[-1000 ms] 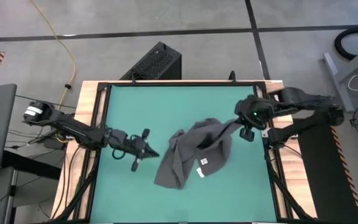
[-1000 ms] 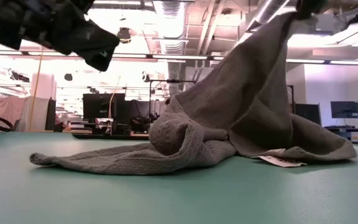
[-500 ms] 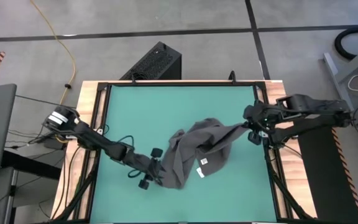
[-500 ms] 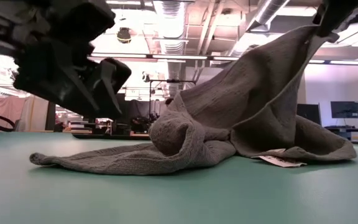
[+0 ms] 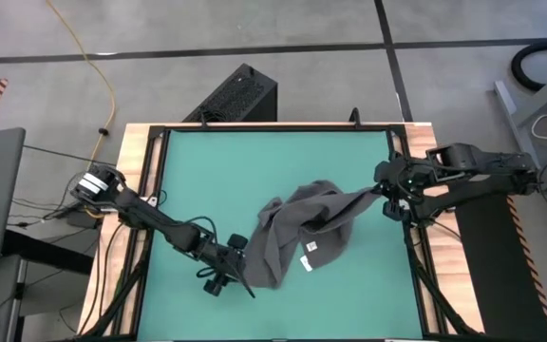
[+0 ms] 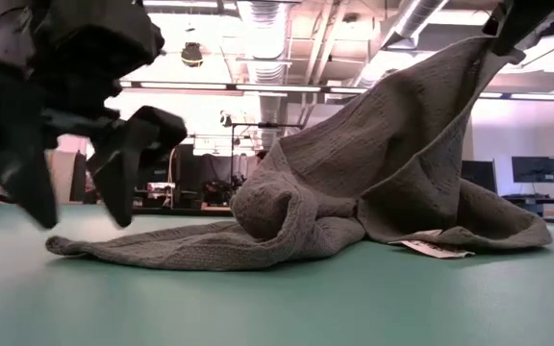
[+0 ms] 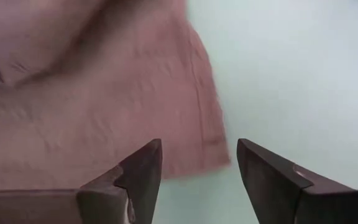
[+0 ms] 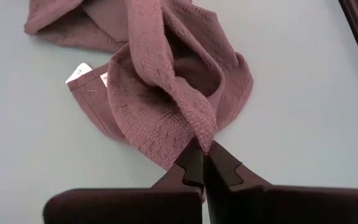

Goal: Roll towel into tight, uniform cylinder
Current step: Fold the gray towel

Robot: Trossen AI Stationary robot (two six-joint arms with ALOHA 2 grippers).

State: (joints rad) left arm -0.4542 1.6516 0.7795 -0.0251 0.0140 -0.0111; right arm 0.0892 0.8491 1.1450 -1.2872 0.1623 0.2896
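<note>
The towel [image 5: 297,233] lies crumpled on the teal tabletop [image 5: 198,180], right of centre, one corner lifted by the right end effector [image 5: 387,192], clamped on the cloth. The left end effector [image 5: 236,275], fingers spread wide, has dropped to the towel's near-left corner within the last second, suggesting spreading precedes rolling. No containers are visible.
</note>
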